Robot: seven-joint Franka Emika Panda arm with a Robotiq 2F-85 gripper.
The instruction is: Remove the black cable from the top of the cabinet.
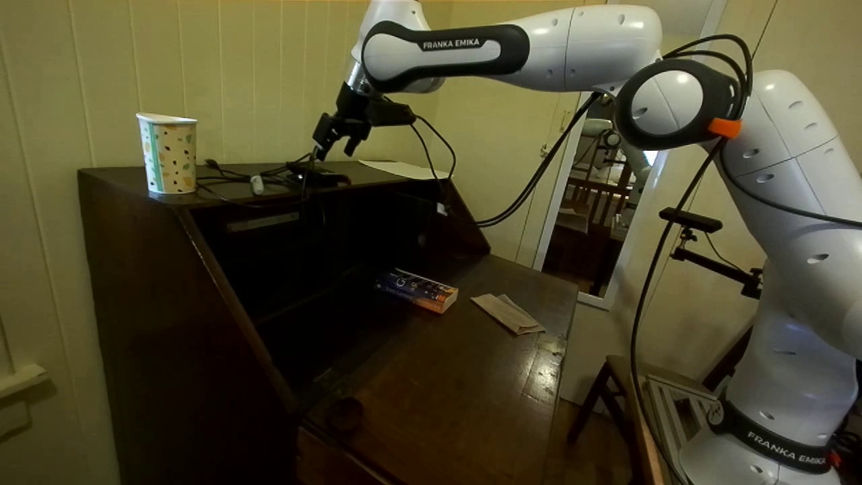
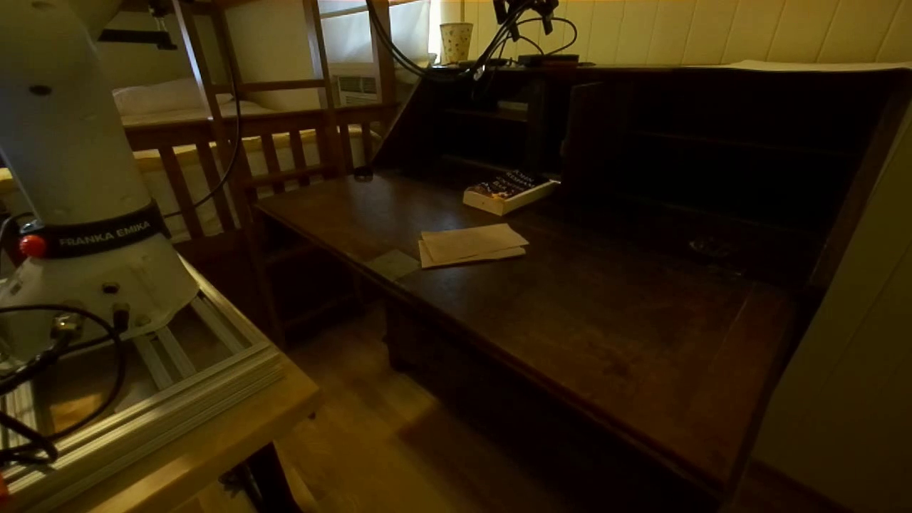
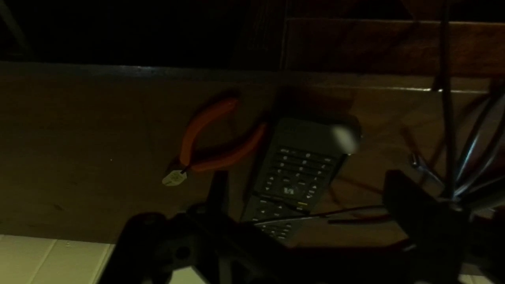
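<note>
Your one gripper (image 1: pixel 335 152) has jaws apart, near one remote control (image 3: pixel 295 169), one orange-handled pliers (image 3: pixel 191 138) and several black cables (image 3: pixel 448 118).

Light is dim, the wrist view darkest, with glare on the cabinet (image 1: pixel 458 377).

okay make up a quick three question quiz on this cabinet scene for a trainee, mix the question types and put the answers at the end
1. Multiple choice: In the wrist view, what colour are the handles of the pliers-like tool?
A) green
B) orange
C) blue

2. True or false: The patterned cup stands on the same surface where the black cable rests.

3. Fill in the blank: In the wrist view, the gripper is ____ (open or shut).

Key:
1. B, orange.
2. True; both are on top of the cabinet.
3. Open.
</note>
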